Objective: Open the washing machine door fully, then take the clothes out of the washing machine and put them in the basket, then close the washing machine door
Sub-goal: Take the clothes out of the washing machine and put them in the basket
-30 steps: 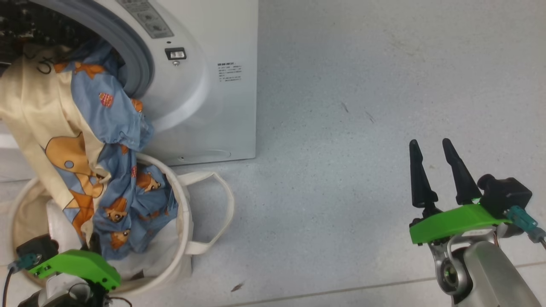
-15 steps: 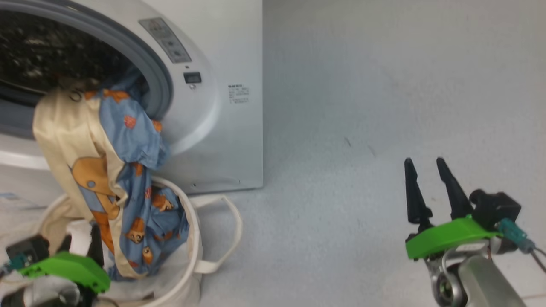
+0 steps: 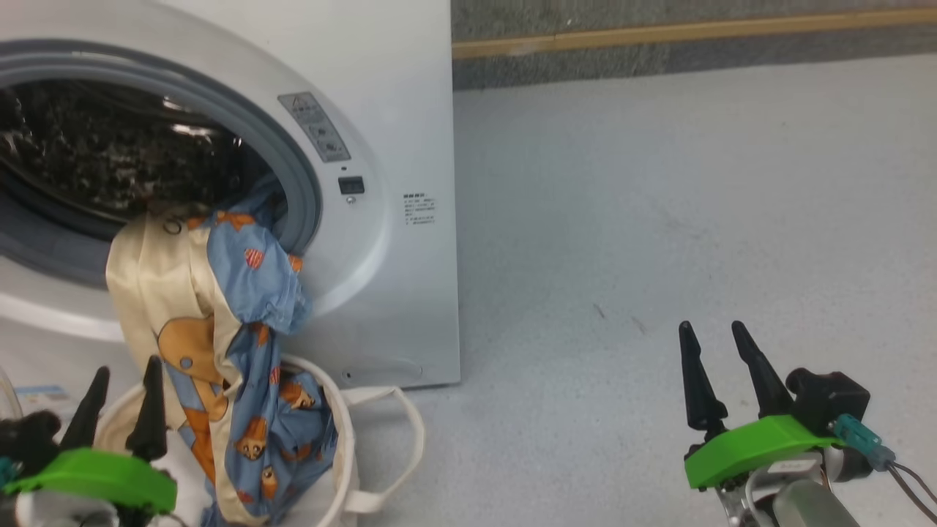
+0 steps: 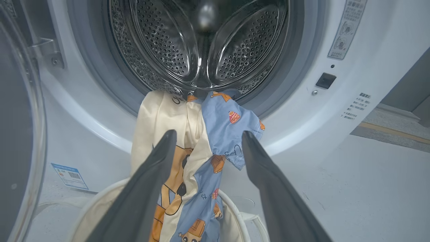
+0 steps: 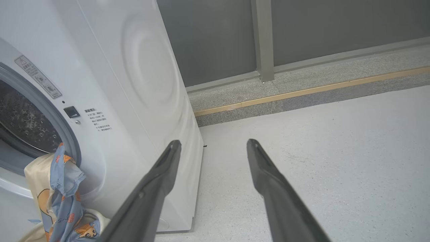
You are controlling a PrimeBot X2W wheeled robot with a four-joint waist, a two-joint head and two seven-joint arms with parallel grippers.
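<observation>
Over the grey rim of one white washing machine (image 3: pixel 410 132), soft blue-and-cream printed clothes (image 3: pixel 249 293) drape into one round canvas basket (image 3: pixel 348 461); left gripper (image 3: pixel 128 364) and right gripper (image 3: pixel 710 326) hold jaws apart, empty.

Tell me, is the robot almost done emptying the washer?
About halfway. The round glass door stands open. The blue-and-cream cartoon-print clothes hang from the white washer's steel drum into the cream canvas basket, not fully out. The open left gripper holds nothing. To do: pulling them free, closing the door.
</observation>
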